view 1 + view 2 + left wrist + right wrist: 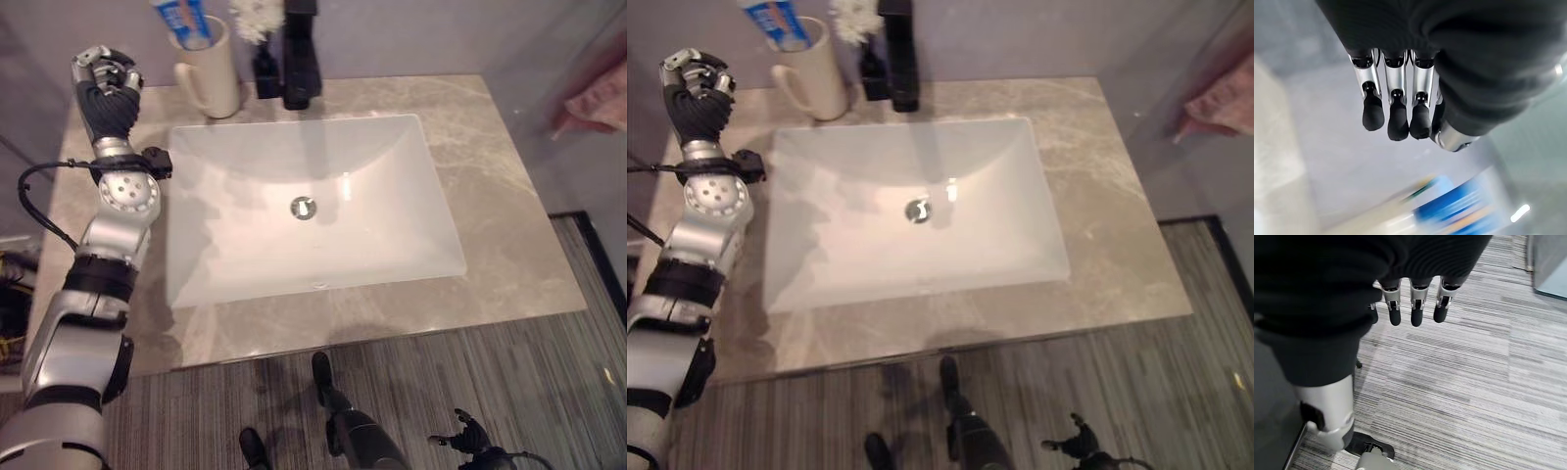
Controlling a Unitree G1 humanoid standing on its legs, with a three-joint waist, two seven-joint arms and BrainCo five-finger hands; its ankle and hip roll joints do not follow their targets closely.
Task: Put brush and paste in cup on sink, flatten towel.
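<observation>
A: Where does the toothpaste stand?

B: The blue-and-white toothpaste tube (186,22) is already in the cream cup (216,73), which sits on the grey stone countertop (509,235) at the back left corner of the white sink basin (304,211), just beside the black faucet (302,59). The tube's long axis is close to upright, leaning a little toward the robot's left, with its upper end pointing up and out of frame.

A: And the brush?

B: I can't make out a toothbrush. Something white and fluffy (257,18) shows between cup and faucet; what it is, I can't tell.

A: The hands?

B: The left hand (106,86) is raised over the counter's left edge, near the cup but apart from it, fingers curled in and holding nothing. In its wrist view the fingertips (1398,120) hang bent above the blurred tube. The right hand (1415,308) hangs low over the striped carpet (1474,382), fingers loosely straight, empty.

A: What could go wrong?

B: As I judge it, the cup's handle faces the left hand, so a careless sweep toward the sink could clip it and tip the cup, spilling the tube into the basin. The pink towel (600,103) hangs well apart at the far right, not yet flattened; reaching for it may demand a long stretch.
</observation>
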